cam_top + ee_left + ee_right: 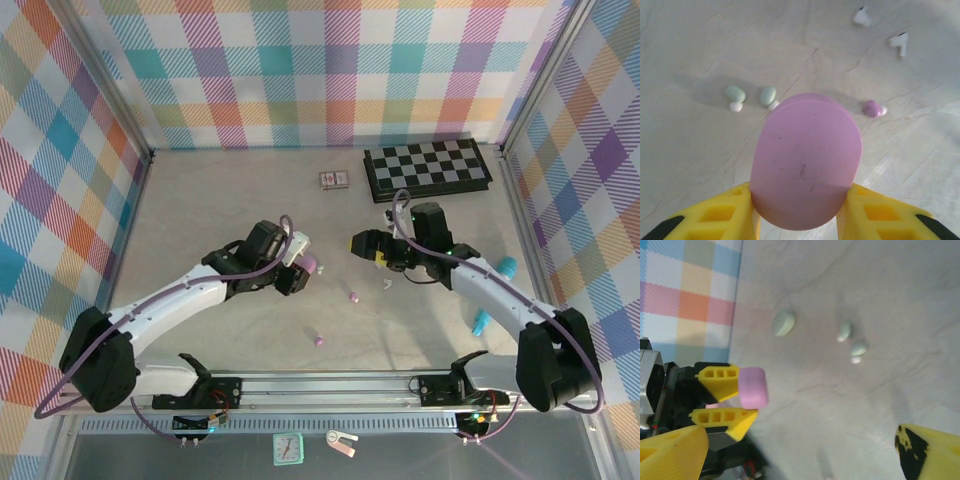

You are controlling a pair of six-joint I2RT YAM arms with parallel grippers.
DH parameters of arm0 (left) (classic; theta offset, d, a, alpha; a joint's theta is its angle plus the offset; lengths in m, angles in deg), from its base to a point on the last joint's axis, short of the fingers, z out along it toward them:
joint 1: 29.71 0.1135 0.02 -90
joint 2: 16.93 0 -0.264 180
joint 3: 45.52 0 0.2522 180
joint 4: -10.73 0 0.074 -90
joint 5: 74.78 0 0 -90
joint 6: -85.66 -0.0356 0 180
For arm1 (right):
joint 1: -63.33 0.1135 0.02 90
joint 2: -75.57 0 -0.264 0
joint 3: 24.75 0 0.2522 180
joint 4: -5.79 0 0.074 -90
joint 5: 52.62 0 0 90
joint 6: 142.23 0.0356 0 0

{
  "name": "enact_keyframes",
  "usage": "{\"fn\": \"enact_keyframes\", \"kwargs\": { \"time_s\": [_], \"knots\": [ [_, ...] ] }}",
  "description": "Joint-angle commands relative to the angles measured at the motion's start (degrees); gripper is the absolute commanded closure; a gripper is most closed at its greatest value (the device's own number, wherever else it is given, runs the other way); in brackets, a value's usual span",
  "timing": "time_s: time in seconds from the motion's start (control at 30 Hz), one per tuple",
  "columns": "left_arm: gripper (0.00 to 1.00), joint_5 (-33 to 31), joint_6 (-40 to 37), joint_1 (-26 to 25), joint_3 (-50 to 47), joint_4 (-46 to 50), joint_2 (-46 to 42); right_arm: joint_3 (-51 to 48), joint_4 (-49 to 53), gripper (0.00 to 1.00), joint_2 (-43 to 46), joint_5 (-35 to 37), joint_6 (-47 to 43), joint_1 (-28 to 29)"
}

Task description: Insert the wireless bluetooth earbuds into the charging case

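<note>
My left gripper [802, 207] is shut on a pink-purple pebble-shaped charging case [806, 160], its yellow fingers [725, 215] pressing both sides of the closed case. In the top view the case [311, 264] hangs well above the table at the left gripper [297, 268]. My right gripper [372, 246] stands open and empty a short way to its right, facing the case [752, 387]. Loose earbuds lie on the table: a purple one [872, 108], two mint ones [735, 94] [768, 95] and two white stemmed ones [861, 16] [899, 44]. Two purple earbuds [352, 296] [318, 340] lie near the front.
A mint case [784, 322] lies near the patterned wall. A chessboard [427, 167] and a small box [333, 179] sit at the back. Teal pieces [508, 266] [481, 322] lie at the right, by the right arm.
</note>
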Motion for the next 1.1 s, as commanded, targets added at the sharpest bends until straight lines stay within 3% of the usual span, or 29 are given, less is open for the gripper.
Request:
{"fn": "enact_keyframes", "kwargs": {
  "time_s": [0.0,0.17,0.53,0.67,0.9,1.0,1.07],
  "knots": [
    [0.62,4.3,-2.3,-1.4,-1.3,-5.8,-2.8,2.4,-3.5,0.08,-2.1,-11.2,5.9,0.3],
    [0.63,4.4,-4.4,-2.6,-2.5,-9.8,-5.5,6.5,0.2,0.16,-5.7,-14.5,5.1,2.1],
    [0.63,3.5,-6.0,-4.2,-2.6,-10.5,-4.9,10.0,-3.1,0.42,-10.8,-16.6,7.6,6.2],
    [0.62,3.0,-6.4,-5.0,-2.4,-10.5,-4.2,10.1,-4.2,0.45,-12.2,-16.9,7.3,7.6],
    [0.62,1.2,-6.8,-5.9,-2.7,-10.7,-3.8,9.4,-4.0,0.73,-13.0,-16.6,8.0,8.1],
    [0.61,0.8,-6.5,-5.9,-3.4,-12.1,-4.0,9.5,-4.2,0.77,-12.6,-17.1,8.2,8.0],
    [0.55,0.8,-6.4,-6.0,-4.0,-13.5,-4.5,9.8,-4.2,0.78,-12.3,-17.4,8.4,8.0]
  ]
}}
